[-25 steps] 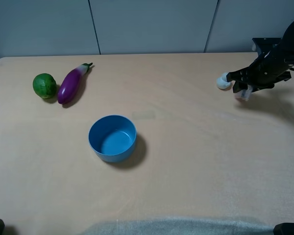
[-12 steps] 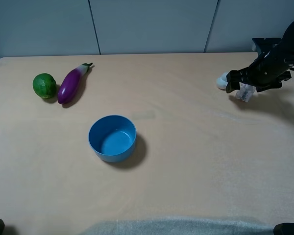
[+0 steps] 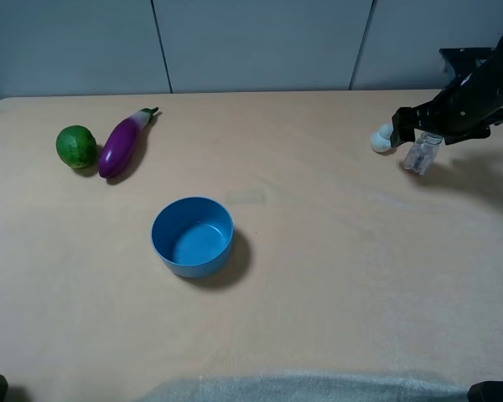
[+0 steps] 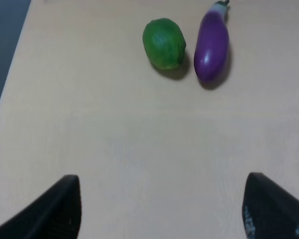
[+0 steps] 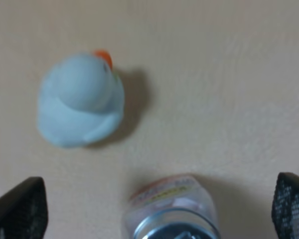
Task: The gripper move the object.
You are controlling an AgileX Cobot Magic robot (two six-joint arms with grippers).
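Right gripper [image 3: 425, 126]: hangs over the far right corner of the counter, fingers spread wide; in the right wrist view one dark fingertip [image 5: 20, 209] sits at each side of the frame, well clear of the glass between them, holding nothing.
Glass shaker [image 3: 420, 156]: stands upright on the counter near the far right corner, directly under the right gripper and free of it; clear body, silver metal cap [image 5: 175, 227], pinkish-white grains inside.
Duck figure [image 3: 381, 139]: small and pale with an orange beak, just beside the shaker on the side toward the counter's middle, apart from it.
Left gripper [image 4: 159, 209]: jaws wide apart and empty; only the two dark fingertips show in the left wrist view, over bare counter near the left edge.
Lime [image 3: 76, 146]: round and green, near the far left corner.
Eggplant [image 3: 124, 144]: purple with a pale stem end, lying just beside the lime on its right, stem toward the far edge; whether the two touch cannot be told.
Blue bowl [image 3: 193, 236]: upright and empty, around the counter's middle, somewhat toward the left, well apart from everything else.
Counter [image 3: 335, 276]: pale tan surface; grey wall panels behind the far edge.
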